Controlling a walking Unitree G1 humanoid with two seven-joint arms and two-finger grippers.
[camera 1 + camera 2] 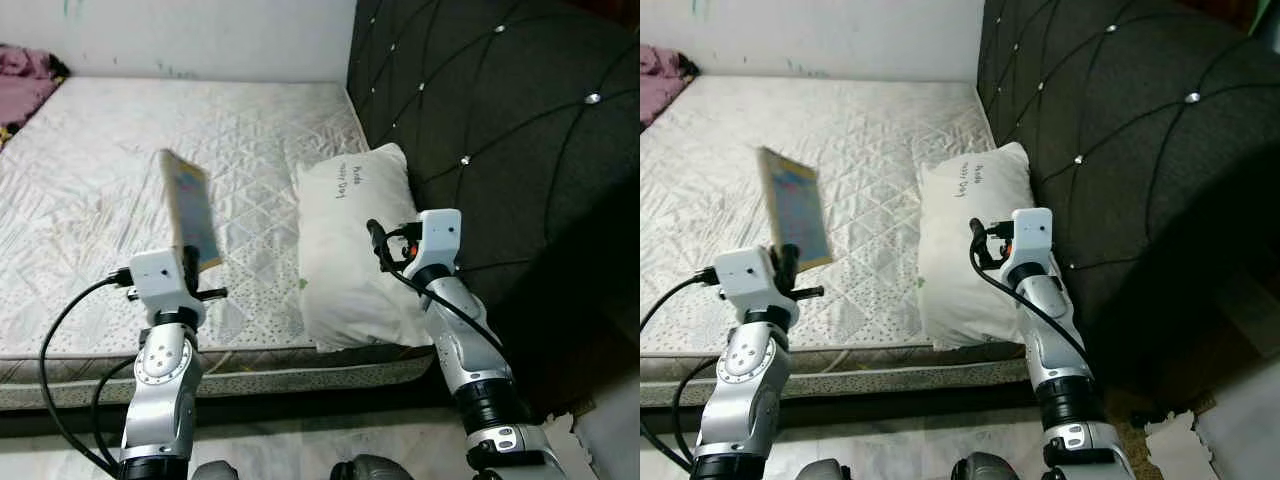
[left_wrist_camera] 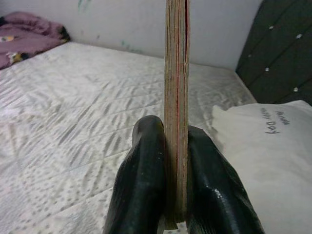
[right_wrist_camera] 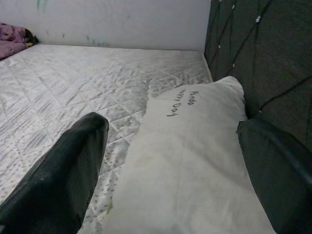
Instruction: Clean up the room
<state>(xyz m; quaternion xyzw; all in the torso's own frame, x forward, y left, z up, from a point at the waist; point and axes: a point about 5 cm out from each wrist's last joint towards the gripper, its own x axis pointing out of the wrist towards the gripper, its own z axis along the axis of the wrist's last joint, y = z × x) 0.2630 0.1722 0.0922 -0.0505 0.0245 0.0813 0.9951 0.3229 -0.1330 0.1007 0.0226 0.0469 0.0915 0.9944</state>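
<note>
Nearest the camera, two silver arms rise from the lower edge. The left pincer (image 2: 176, 195) is clenched on one thin, flat book with a pale yellow and blue cover (image 1: 188, 208), its two black fingers (image 2: 141, 165) pressing either face near the lower edge. The book stands upright and edge-on to the wrist camera, lifted clear above the bare white quilted mattress (image 1: 90, 200) rather than resting on it; gripping low near one edge leaves most of the cover free, which I judge would make it easy to set down flat or slide onto a shelf later.

The right pincer (image 3: 170, 161) is released, its fingers spread wide with nothing between them. It hovers at the near end of the one white pillow with handwritten black lettering (image 1: 365, 245), straddling the pillow's width in the wrist view, so it looks lined up to take hold of it, though it is not touching yet.

The pillow lies lengthwise along the mattress's right side, its far end leaning against the dark tufted headboard with shiny buttons (image 1: 500, 120), roughly where a pillow belongs.

Farthest off, at the mattress's far left corner by the white wall (image 1: 200, 35), sits one crumpled purple-pink cloth bundle (image 1: 25, 80), likely a remaining item to tidy.
</note>
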